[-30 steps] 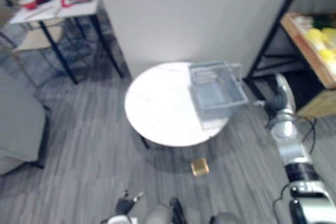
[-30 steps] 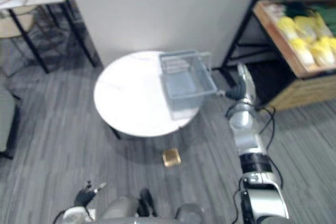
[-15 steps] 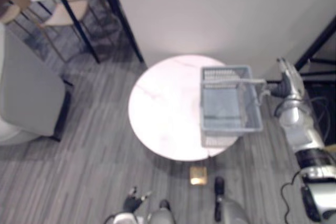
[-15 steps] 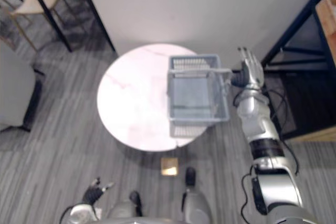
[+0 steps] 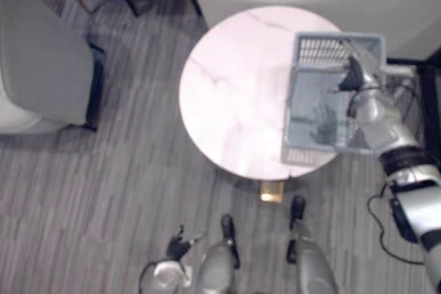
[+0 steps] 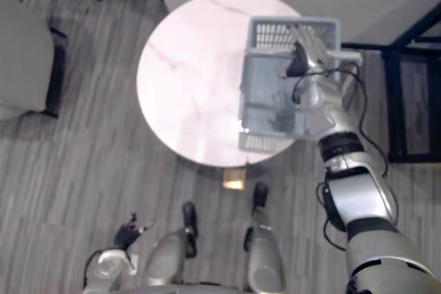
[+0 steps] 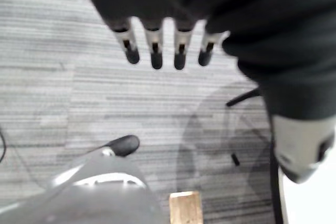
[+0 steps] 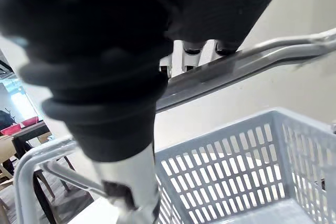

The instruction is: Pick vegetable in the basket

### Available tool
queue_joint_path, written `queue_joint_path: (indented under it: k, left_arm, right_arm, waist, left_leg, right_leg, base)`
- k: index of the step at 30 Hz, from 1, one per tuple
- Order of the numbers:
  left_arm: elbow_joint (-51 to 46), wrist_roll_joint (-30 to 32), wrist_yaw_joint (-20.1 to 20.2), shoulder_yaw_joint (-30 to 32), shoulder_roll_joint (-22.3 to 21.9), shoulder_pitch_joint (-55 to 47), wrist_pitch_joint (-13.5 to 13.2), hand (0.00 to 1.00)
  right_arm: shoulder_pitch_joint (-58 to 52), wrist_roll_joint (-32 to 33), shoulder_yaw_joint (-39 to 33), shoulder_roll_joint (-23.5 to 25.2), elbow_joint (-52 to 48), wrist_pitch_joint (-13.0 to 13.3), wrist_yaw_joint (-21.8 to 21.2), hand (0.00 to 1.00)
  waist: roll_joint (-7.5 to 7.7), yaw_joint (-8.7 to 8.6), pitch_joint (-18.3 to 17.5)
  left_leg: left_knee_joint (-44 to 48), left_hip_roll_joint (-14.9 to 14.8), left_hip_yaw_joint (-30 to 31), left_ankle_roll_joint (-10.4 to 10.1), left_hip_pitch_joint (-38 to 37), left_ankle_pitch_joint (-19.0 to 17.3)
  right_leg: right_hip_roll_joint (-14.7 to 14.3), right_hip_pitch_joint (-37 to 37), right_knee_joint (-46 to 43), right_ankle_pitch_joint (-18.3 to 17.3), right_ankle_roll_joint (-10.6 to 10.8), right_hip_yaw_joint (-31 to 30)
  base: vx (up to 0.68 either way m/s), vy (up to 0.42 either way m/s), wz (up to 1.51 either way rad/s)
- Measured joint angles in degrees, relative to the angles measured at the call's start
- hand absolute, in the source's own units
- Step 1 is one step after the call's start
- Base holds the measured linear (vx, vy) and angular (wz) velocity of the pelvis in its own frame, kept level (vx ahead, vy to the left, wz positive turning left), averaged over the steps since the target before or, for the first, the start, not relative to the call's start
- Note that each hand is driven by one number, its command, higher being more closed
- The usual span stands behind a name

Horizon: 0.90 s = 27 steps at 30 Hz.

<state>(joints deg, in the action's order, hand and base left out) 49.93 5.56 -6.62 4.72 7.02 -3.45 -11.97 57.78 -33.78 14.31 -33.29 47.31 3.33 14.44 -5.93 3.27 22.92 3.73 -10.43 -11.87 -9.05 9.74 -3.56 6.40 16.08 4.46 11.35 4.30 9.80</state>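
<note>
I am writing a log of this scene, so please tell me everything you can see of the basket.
The basket is a pale blue-grey rectangular box, plastic by its look, with latticed walls and a silver metal handle. It stands upright on the right side of the round white table, its far right corner past the table's edge. It looks empty. The right hand is above its far end, at the handle.

The right arm (image 6: pixel 355 191) stretches forward from the lower right, its right hand (image 6: pixel 305 51) held out with fingers (image 6: pixel 308 32) extended nearly straight. The left hand (image 6: pixel 128 233) hangs low at the robot's side, its fingers (image 7: pixel 156 53) loose, straight and slightly apart, holding nothing.
</note>
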Motion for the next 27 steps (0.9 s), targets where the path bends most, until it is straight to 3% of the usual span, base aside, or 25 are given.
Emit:
queue_joint_path:
  k: [4, 11, 12, 14, 15, 16, 17, 20, 21, 22, 23, 24, 25, 26, 27]
  left_arm:
    - [0.0, -1.0, -0.1, -2.0, 1.2, 3.5, -0.1, 0.00]
    - [-0.1, -3.0, 0.4, -2.6, 2.4, 4.1, -0.3, 0.00]
    - [-0.4, -3.0, 0.4, -2.6, 2.1, 4.0, -0.3, 0.00]
    - [-1.4, -3.1, 0.4, -2.2, 1.2, 2.7, -0.1, 0.00]
    - [-2.1, -3.1, 0.4, -2.1, 0.3, 1.3, 0.1, 0.00]
    - [-2.0, -3.0, 0.6, -2.2, -0.3, 0.6, 0.3, 0.00]
    - [-1.9, -3.0, 0.7, -2.3, -0.4, 0.7, 0.5, 0.00]
    - [-1.8, -2.0, 1.1, -2.6, 2.0, 1.2, 1.0, 0.00]
    - [-1.8, -1.6, 1.4, -2.8, 2.1, 1.5, 1.2, 0.00]
    - [-1.6, 0.0, 2.1, -3.1, 1.9, 2.4, 1.5, 0.00]
    - [-1.7, 1.5, 2.7, -3.3, 1.8, 2.4, 1.5, 0.00]
    - [-1.6, 2.2, 3.0, -3.3, 1.8, 2.3, 1.6, 0.00]
    - [-1.6, 3.1, 3.5, -3.3, 2.3, 1.9, 2.5, 0.00]
    - [-2.0, 3.9, 3.6, -2.4, 2.8, 2.1, 2.7, 0.00]
    - [-1.7, 4.3, 3.7, -1.8, 3.0, 1.8, 2.8, 0.00]
  right_arm:
    - [7.3, 0.5, 0.3, -4.8, 8.0, 0.8, -0.3, 1.00]
    - [7.1, 4.4, -0.4, -7.8, 7.4, 2.1, -5.0, 1.00]
    - [4.7, 5.4, -0.4, -7.6, 4.4, 2.0, -5.1, 1.00]
    - [0.3, 5.7, -0.4, -5.9, -1.4, 1.9, -5.1, 1.00]
    - [-4.2, 5.7, -0.6, -4.2, -6.1, 2.0, -5.0, 1.00]
    - [-9.9, 5.8, -2.2, -2.4, -11.3, 2.2, -5.2, 1.00]
    - [-13.1, 6.8, -4.0, -1.3, -14.0, 2.2, -5.3, 1.00]
    - [-31.9, 10.4, -11.6, 6.4, -22.2, 1.1, -6.6, 1.00]
    - [-35.2, 10.8, -13.4, 8.0, -23.4, 0.5, -7.0, 1.00]
    - [-40.7, 11.6, -16.3, 10.5, -25.3, -0.1, -7.5, 1.00]
    - [-44.0, 11.7, -17.7, 13.0, -25.7, -0.4, -7.5, 1.00]
    - [-45.5, 11.9, -18.1, 14.3, -26.1, -0.4, -7.5, 1.00]
    - [-49.0, 11.9, -18.5, 16.3, -26.9, -0.4, -7.5, 1.00]
    - [-50.7, 11.6, -18.3, 16.8, -26.6, -0.6, -7.5, 1.00]
    - [-50.6, 11.4, -18.1, 17.2, -26.5, -0.7, -7.5, 1.00]
  waist:
    - [-1.61, -0.04, 1.4]
    - [-1.17, 0.52, 2.4]
    - [-0.92, 0.88, 2.5]
    - [-0.44, 1.97, 2.7]
    - [0.03, 1.98, 2.6]
    - [0.68, 1.33, 2.5]
    - [1.30, 0.86, 2.4]
    - [6.80, -2.37, 1.0]
    - [7.27, -2.79, 0.7]
    - [7.29, -3.61, 0.7]
    - [7.09, -3.78, 0.6]
    - [7.28, -3.88, 0.5]
    - [8.38, -4.52, -0.3]
    - [8.63, -4.59, -0.6]
    - [9.02, -4.34, -0.8]
  left_leg:
    - [0.2, 1.1, 3.2, 0.4, 3.9, 1.5]
    - [-0.3, 1.8, 3.0, 0.6, 3.5, 2.0]
    - [3.3, 1.5, 3.6, 0.2, 4.1, -0.3]
    - [12.3, 0.7, 11.9, 0.2, 5.8, -6.4]
    - [16.4, 0.5, 17.2, -0.4, 5.3, -10.5]
    - [17.6, 0.0, 18.8, -0.8, 3.2, -14.1]
    - [17.6, -0.2, 18.1, -0.8, 1.9, -15.6]
    - [17.3, 0.7, 10.9, 0.6, -3.4, -17.1]
    - [17.3, 0.9, 9.1, 1.0, -4.2, -17.3]
    - [16.3, 1.0, 5.7, 1.6, -6.2, -16.9]
    - [14.5, 0.3, 0.5, 2.1, -9.4, -16.6]
    - [14.3, 0.0, -2.2, 2.1, -11.1, -16.7]
    - [14.7, 0.7, -5.9, 2.2, -13.7, -16.9]
    - [15.6, 1.1, -10.2, 2.6, -16.7, -17.1]
    - [16.3, 1.0, -11.9, 3.8, -16.9, -17.0]
  right_leg:
    - [1.1, 1.8, 0.0, 0.2, 0.3, 2.4]
    - [1.2, 2.8, -0.5, 0.6, 0.5, -0.3]
    - [0.6, 2.7, -0.8, 0.6, 0.6, -2.5]
    - [-1.6, 2.6, -1.7, 0.5, 0.5, -6.3]
    - [-3.5, 2.5, -2.7, 0.2, 0.5, -9.2]
    - [-4.7, 1.5, -2.8, 0.2, 0.5, -11.9]
    - [-5.3, 1.1, -2.8, 0.3, 0.6, -12.9]
    - [-5.3, -0.3, -2.6, 0.4, 1.0, -18.5]
    - [-5.0, -0.3, -2.5, -0.3, -0.1, -18.5]
    - [-3.4, 0.3, -4.0, -3.1, -3.7, -12.4]
    - [-1.7, 3.0, -10.6, -7.1, -9.3, -4.4]
    - [-0.6, 4.8, -16.4, -7.6, -10.1, -0.7]
    - [2.2, 4.8, -24.3, -10.1, -11.6, 7.4]
    - [1.2, 4.0, -24.4, -7.3, -14.5, 11.5]
    - [0.3, 4.1, -22.8, -4.4, -16.6, 11.5]
  base:
    - [-0.05, 0.019, 0.40]
    - [0.00, 0.013, -0.05]
    - [0.07, -0.010, -0.72]
    - [0.05, -0.017, -1.12]
    - [0.00, 0.055, -1.51]
    - [-0.01, 0.091, -1.44]
    - [-0.02, 0.108, -1.08]
    - [-0.01, 0.095, -0.96]
    - [-0.01, 0.114, -1.15]
    - [0.01, 0.122, -1.51]
    - [0.04, 0.130, -1.72]
    - [0.06, 0.054, -1.86]
    - [0.09, 0.051, -2.06]
    - [0.06, 0.023, -2.17]
    - [-0.06, 0.085, -2.49]
